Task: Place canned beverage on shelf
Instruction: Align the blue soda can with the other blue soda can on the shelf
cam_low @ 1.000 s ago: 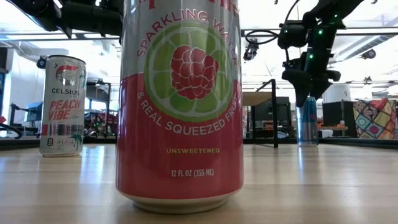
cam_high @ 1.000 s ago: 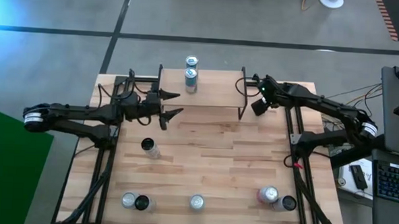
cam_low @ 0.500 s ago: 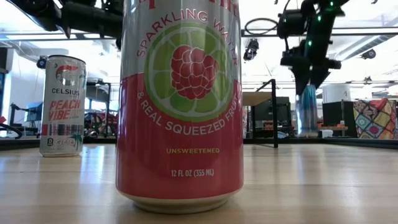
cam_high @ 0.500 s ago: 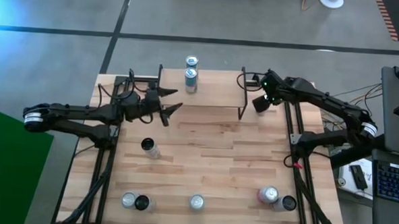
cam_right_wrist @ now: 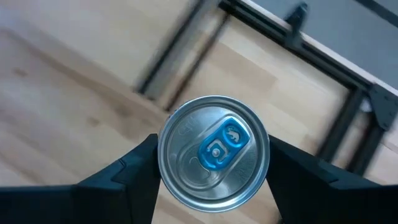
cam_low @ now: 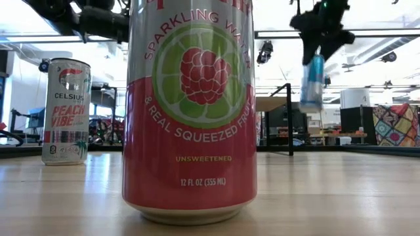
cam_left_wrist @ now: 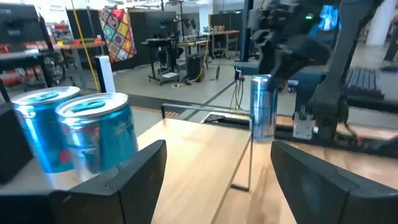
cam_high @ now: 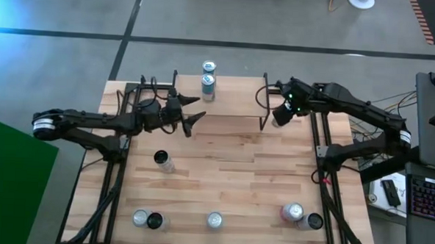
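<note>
The shelf point(cam_high: 233, 97) stands at the table's far middle, a light wood top on black wire legs. Two blue cans point(cam_high: 208, 83) stand on it; they also show in the left wrist view point(cam_left_wrist: 93, 137). My right gripper point(cam_high: 282, 114) is just right of the shelf's right legs, shut on a slim blue can point(cam_low: 313, 82) held well above the table. My left gripper point(cam_high: 192, 118) is open and empty at the shelf's near left side, its fingers point(cam_left_wrist: 134, 177) pointing toward the table's right edge. My right gripper pinches the blue can between its two fingers, one on each side of the can's wall just below the top rim point(cam_right_wrist: 163, 163). The fingers come from above, pointing down. The can hangs below them, clear of the table and slightly tilted point(cam_low: 315, 65).
A dark-topped can point(cam_high: 163, 160) stands left of the table's middle. Several cans stand along the near edge, among them a red raspberry can point(cam_high: 293, 212) that fills the low view point(cam_low: 190, 111) and a Celsius can point(cam_low: 65, 111). Bare wood lies between them and the shelf.
My right gripper has risen, lifting the blue can off the table to well above it beside the shelf's right legs; the can now tilts slightly. My left gripper has moved toward the table's right edge along the shelf's near side, staying open.
</note>
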Robot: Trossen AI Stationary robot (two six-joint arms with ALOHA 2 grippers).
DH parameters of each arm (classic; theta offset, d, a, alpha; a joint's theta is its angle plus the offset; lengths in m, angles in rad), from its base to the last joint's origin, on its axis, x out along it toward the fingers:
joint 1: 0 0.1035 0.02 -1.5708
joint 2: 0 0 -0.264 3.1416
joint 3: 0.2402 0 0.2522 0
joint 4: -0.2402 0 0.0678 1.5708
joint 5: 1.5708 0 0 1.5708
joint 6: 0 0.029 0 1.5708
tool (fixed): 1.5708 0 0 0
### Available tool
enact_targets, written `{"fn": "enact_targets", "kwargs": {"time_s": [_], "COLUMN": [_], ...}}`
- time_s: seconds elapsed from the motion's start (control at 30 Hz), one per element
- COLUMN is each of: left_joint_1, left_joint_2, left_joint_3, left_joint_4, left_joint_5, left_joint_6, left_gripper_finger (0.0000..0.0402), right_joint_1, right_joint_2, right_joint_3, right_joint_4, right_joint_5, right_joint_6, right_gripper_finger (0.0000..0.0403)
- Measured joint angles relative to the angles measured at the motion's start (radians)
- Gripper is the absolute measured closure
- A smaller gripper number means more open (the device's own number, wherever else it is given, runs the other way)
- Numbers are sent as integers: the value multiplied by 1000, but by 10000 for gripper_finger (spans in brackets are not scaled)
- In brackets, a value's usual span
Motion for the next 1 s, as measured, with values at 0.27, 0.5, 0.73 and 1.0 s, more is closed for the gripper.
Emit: {"fn": "enact_targets", "kwargs": {"time_s": [0.27, 0.5, 0.73, 1.0], "left_joint_1": [0, -36, -109, -160], "left_joint_2": [196, 368, 362, 215], "left_joint_3": [114, 290, 363, 254], "left_joint_4": [-25, -163, -338, -343], "left_joint_5": [61, 78, -24, -159], "left_joint_6": [-41, 11, 28, 9], "left_gripper_finger": [127, 129, 156, 177], "right_joint_1": [161, 273, 383, 400], "right_joint_2": [5, 35, 149, 325], "right_joint_3": [58, -1, -123, -107], "right_joint_4": [-31, 50, 256, 443], "right_joint_5": [27, 111, 88, 58], "right_joint_6": [57, 112, 80, -5], "right_gripper_finger": [165, 165, 165, 165]}}
